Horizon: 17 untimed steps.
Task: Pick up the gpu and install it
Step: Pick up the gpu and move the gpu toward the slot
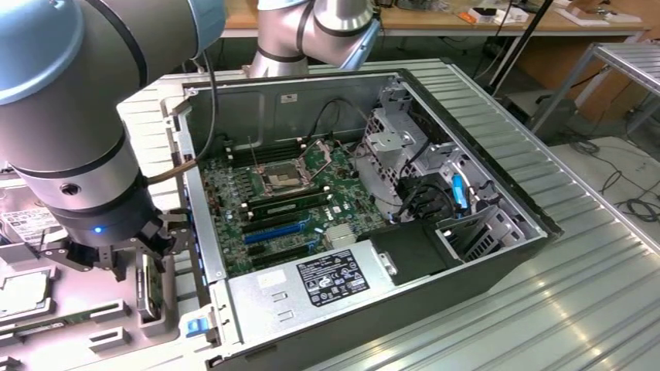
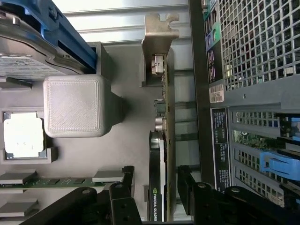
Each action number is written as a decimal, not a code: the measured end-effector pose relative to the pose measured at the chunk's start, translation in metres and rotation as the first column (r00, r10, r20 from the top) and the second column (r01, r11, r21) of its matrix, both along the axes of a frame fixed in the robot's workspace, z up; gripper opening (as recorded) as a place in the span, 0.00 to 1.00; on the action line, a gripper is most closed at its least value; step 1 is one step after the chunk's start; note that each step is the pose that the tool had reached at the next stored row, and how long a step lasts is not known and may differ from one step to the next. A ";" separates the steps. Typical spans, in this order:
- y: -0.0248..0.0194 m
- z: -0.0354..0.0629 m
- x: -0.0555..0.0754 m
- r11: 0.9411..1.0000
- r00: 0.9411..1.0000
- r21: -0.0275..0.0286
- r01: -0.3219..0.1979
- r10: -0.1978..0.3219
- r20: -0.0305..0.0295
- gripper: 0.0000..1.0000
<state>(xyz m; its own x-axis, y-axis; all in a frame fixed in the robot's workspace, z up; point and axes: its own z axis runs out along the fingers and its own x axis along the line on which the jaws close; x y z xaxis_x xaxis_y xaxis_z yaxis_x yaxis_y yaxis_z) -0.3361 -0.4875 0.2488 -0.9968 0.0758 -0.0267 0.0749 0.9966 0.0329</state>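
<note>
One arm, one hand (image 1: 144, 267), one gpu (image 1: 151, 297). The gpu stands on its long edge in a slot of the grey moulded tray (image 1: 62, 340) at the exterior view's left, just beside the outer wall of the one open computer case (image 1: 495, 255). It is a thin flat card with a green board edge, a black face and a dull silvery bracket (image 2: 157, 47) with a notched tip at one end. The hand (image 2: 154, 180) is low over the card with its two black fingers (image 2: 124, 192) apart, one on each flank, not clamped; I cannot tell if either pad touches. Also in the tray (image 2: 131, 117): one matte grey block (image 2: 72, 105) with rounded corners and a fine layered texture, one square silvery processor chip (image 2: 23, 136), one narrow green memory stick (image 2: 51, 182). Inside the case: one green motherboard (image 1: 273, 201) and one silver box with a white-printed black label (image 1: 330, 278). The case sits on a ribbed, shiny metal surface (image 1: 577, 309).
</note>
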 end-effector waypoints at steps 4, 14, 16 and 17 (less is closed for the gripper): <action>0.0001 -0.0034 0.000 1.000 1.000 -0.003 0.000 0.000 0.000 0.50; 0.0001 -0.0035 0.000 1.000 1.000 -0.003 0.000 0.000 0.000 0.41; 0.0001 -0.0035 0.000 1.000 1.000 -0.003 0.000 0.000 0.000 0.33; 0.0001 -0.0035 0.000 1.000 1.000 -0.003 0.000 0.000 0.000 0.33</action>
